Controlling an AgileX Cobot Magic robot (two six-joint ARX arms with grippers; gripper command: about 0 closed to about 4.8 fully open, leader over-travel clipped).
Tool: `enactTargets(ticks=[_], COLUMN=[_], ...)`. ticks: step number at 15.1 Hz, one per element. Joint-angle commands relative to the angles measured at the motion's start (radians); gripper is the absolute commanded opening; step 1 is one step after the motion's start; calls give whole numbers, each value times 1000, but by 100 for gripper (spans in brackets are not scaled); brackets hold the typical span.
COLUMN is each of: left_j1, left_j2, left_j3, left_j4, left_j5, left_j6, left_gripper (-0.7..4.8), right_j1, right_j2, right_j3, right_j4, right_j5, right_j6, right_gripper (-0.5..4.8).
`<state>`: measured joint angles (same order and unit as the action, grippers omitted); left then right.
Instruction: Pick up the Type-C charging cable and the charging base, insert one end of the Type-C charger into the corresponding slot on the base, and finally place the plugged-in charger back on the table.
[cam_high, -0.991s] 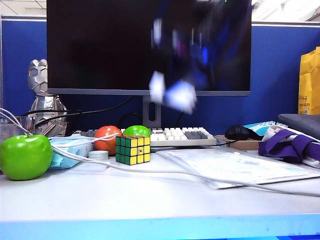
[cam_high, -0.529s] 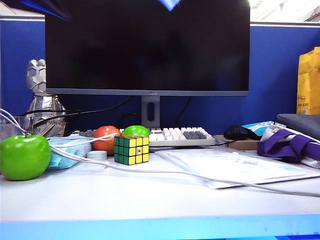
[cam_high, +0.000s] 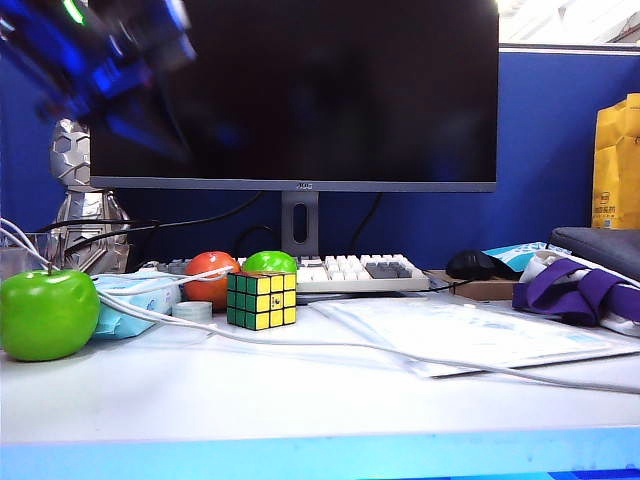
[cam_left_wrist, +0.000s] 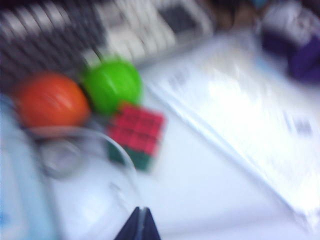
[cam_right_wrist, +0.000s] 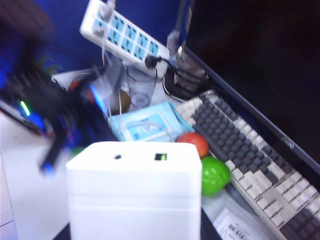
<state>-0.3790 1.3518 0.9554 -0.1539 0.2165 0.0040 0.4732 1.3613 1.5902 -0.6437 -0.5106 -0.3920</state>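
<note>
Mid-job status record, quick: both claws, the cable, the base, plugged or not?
left claw: shut, empty, above the table near the Rubik's cube
right claw: fingers hidden behind its load; holds the charging base up off the table
Type-C charging cable: lying loose across the table, not gripped
plugged in: not yet; no cable in the base's visible face

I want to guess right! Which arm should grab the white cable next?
Probably left. The left gripper, shut and empty, hangs over the Type-C charging cable beside the cube; the right gripper, raised, carries the charging base.
</note>
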Motion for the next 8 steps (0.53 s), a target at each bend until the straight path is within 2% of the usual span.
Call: enactTargets(ticks=[1, 2, 3, 4, 5, 7, 8], left_j1=[-51, -70, -93, -106, -109, -108, -108], left_j2=[89, 119, 145, 166, 181, 222, 240], left_j3=[4, 4, 4, 4, 5, 26, 44], left_j4=[25, 37, 54, 71, 83, 70, 57], left_j5=[-40, -66, -111, -145, -157, -187, -213], left_j6=[3, -10, -48, -80, -108, -173, -176], left_gripper=[-4, -1, 37, 143, 209, 219, 219], right_j1=[2, 2, 2, 2, 2, 2, 2], right_j2=[-11, -12, -12, -12, -12, -12, -13], right_j3=[6, 6, 6, 6, 6, 6, 6], right_j4=[28, 28, 27, 26, 26, 26, 26], right_j5=[-7, -7, -8, -8, -8, -8, -12], right_j6=[3, 3, 4, 4, 4, 4, 4], right_gripper=[-5, -5, -5, -5, -5, -5, -5])
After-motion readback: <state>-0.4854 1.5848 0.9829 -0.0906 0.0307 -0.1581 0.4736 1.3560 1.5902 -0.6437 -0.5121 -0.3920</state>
